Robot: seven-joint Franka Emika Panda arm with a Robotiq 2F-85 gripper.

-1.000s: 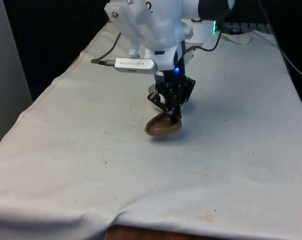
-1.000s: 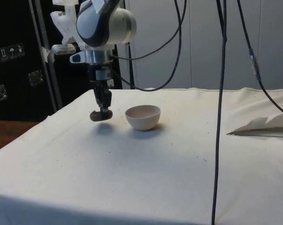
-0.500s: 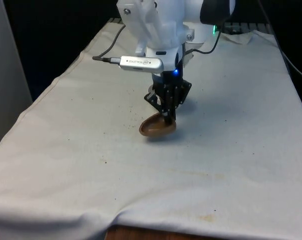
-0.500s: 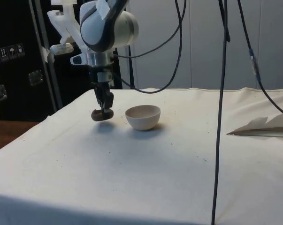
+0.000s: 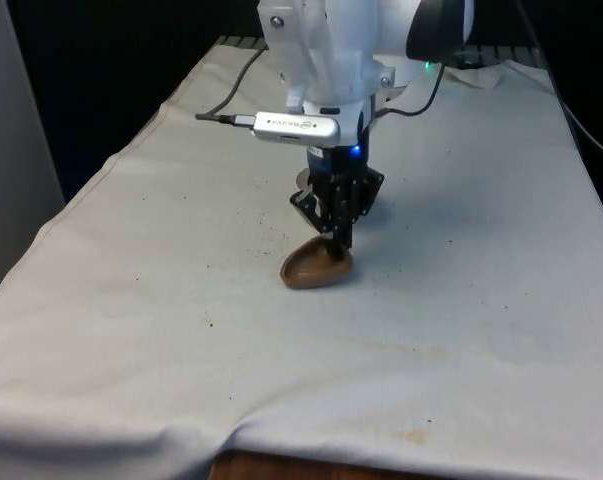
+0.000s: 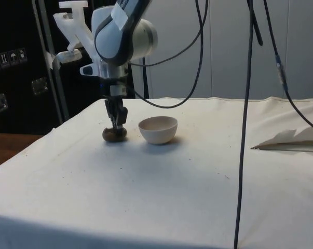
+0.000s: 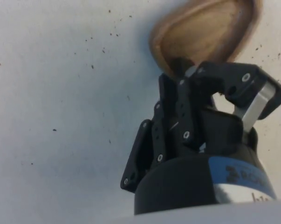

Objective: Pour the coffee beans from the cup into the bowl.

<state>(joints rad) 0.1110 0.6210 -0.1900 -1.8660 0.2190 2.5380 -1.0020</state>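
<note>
we see gripper lower than a second ago | brown cup it grips now down at the cloth, no longer hanging above | arm shifts toward front view's right

**A white table with two small dishes on it**

The table is covered with a white cloth. The cloth has lots of tiny dark specks on it and some faint brown stains near one end. A small brown cup sits on the cloth, around the middle of the table. A pale bowl stands just beside the cup, and the two do not touch. A flat white sheet lies on the cloth too, close to one edge of the table and well apart from the bowl.
</note>
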